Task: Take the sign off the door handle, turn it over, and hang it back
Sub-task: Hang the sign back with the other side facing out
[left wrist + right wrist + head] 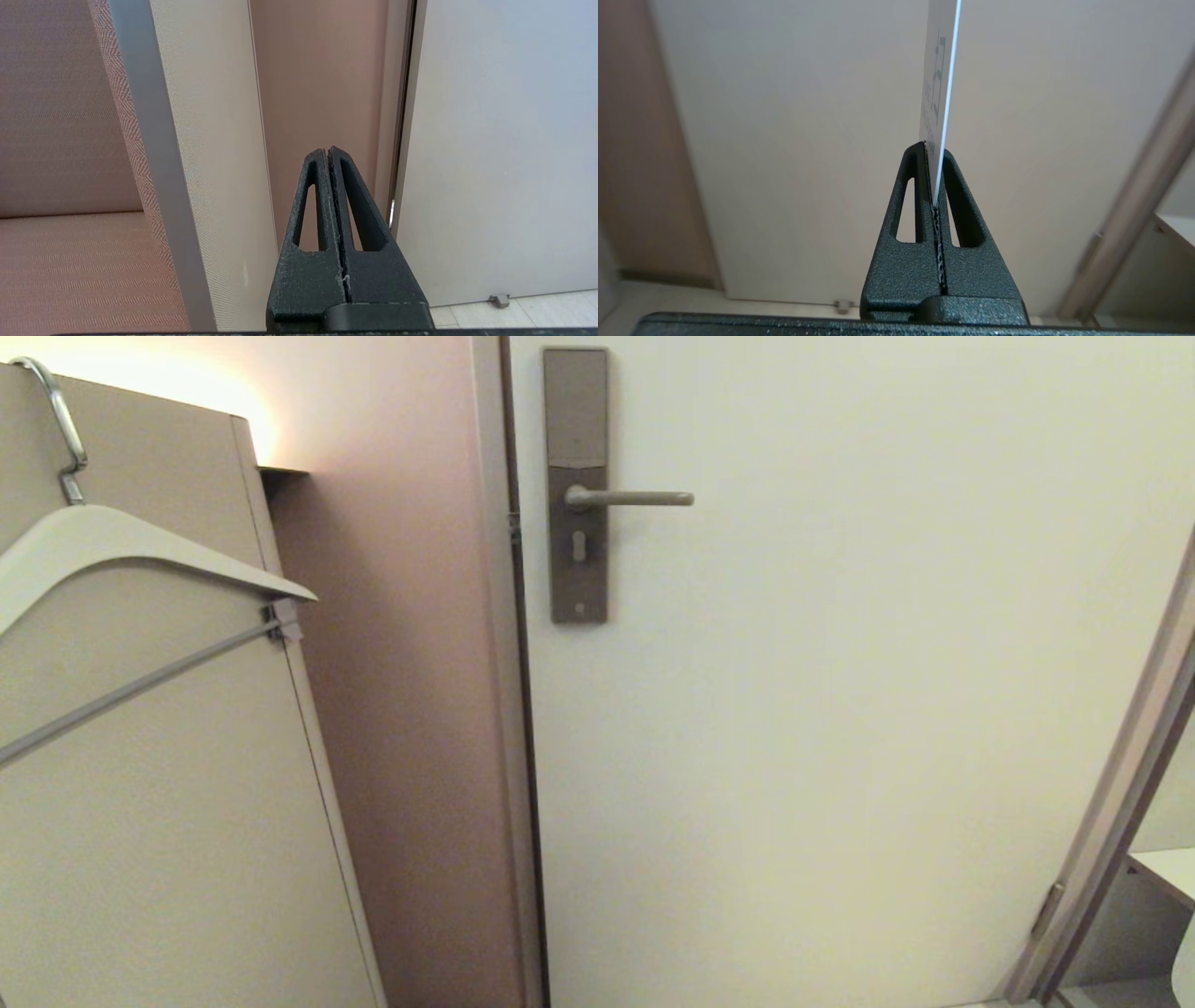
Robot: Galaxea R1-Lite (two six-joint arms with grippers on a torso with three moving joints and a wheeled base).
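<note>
The right gripper [934,151] has its two black fingers pressed tight together on the bottom edge of the sign [937,79], which stands straight up out of the jaws, seen almost edge-on. The face that shows is the pale grey-white one, with dark print too steeply angled to read; its thin edge catches the light as a bright line. The card's top runs out of the right wrist view, so I cannot see its hole. Behind it is the plain cream door [808,140], with a small door stop [843,305] low against it at floor level and a slanting grey-brown door frame [1139,214] off to one side.

The left gripper [328,150] is pinched fully closed too, fingertip against fingertip, with nothing between them. It points at the strip of brownish wall [322,93] between a pale fabric-textured panel [215,140] and the door's edge, touching neither.

From the head view neither arm shows. The door handle [630,497] juts level from its tall narrow lock plate [577,429], lever pointing away from the door's edge, and it is bare: no card hangs on it. To the left of the door, a white clothes hanger [131,546] with a grey bar hangs by its metal hook [61,420] over the top of the beige panel [168,803], well apart from the handle.

So the sign is off the handle and in the right gripper's grip, held upright in front of the door.
</note>
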